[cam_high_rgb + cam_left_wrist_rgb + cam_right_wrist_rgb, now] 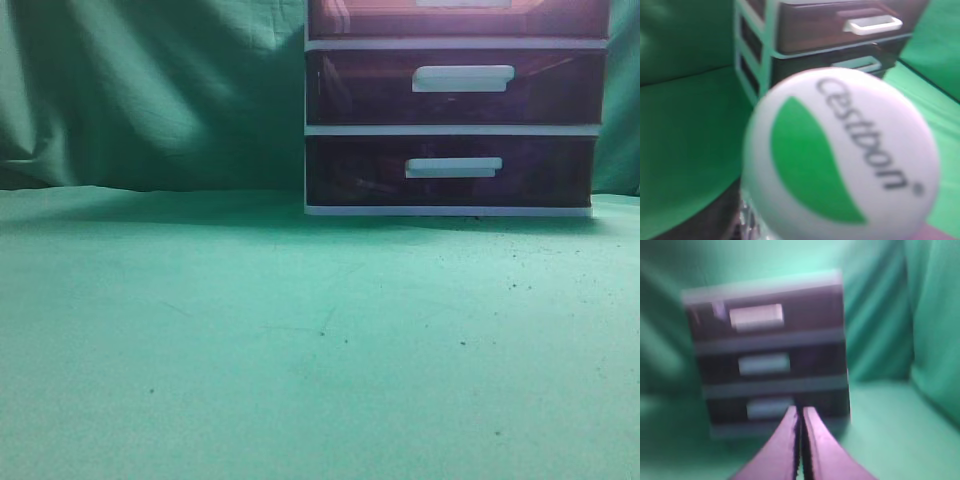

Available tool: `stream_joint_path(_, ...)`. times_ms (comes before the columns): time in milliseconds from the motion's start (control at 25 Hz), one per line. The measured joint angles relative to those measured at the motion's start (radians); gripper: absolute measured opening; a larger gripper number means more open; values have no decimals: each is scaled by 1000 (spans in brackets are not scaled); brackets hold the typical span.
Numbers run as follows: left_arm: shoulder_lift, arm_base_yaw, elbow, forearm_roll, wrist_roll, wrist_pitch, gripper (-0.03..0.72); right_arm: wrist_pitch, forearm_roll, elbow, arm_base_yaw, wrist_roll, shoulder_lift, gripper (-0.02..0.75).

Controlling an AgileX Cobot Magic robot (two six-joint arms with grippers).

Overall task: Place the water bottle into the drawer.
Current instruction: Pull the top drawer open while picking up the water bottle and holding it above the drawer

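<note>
Left wrist view is filled, nearest the lens, by the white cap (pixel 840 155) of the water bottle (pixel 747 217), printed with a green leaf shape and the word "cestbon"; a little clear plastic shows under it at lower left. The left gripper itself is out of sight here, so I cannot tell how its jaws stand. Beyond the cap stands the drawer unit (pixel 830 35), its dark drawers all closed. Nearest in the right wrist view, the right gripper (pixel 800 440) has its two fingers pressed almost together, holding nothing, pointing at the blurred unit. Farther off, the exterior view shows the green cloth (pixel 250 340) and the unit at the back right, white handles (pixel 462 78) facing near.
</note>
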Motion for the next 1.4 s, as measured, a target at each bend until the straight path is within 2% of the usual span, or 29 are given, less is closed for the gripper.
stream_joint_path(120, -17, -40, 0, 0, 0, 11, 298, -237, 12, 0, 0, -10, 0, 0)
stream_joint_path(200, -16, -48, -1, 0, 2, 15, 298, -280, 29, -17, 0, -33, 0, 0)
stream_joint_path(400, -16, -52, -1, 3, 2, 17, 298, -186, 67, -196, 0, -78, 90, 0)
stream_joint_path(600, -16, -52, -1, 3, 2, 17, 298, 22, 78, -406, 0, -110, 322, 0)
stream_joint_path(720, -16, -52, -1, 5, 2, 17, 298, 93, 78, -500, 0, -176, 507, 0)
stream_joint_path(880, -16, -52, -1, 10, 2, 17, 298, 175, 78, -613, 0, -370, 758, 0)
stream_joint_path(1080, -16, -52, -1, 24, 2, 15, 298, 376, 78, -878, 0, -672, 1091, 0)
stream_joint_path(1120, -16, -52, -1, 29, 2, 13, 298, 382, 78, -930, 0, -722, 1147, 49)
stream_joint_path(1240, -16, -52, -1, 33, 2, 9, 298, 349, 76, -1045, 0, -842, 1273, 49)
stream_joint_path(1400, -16, -52, -1, 33, 2, 9, 298, 216, 74, -1121, 7, -1025, 1374, 49)
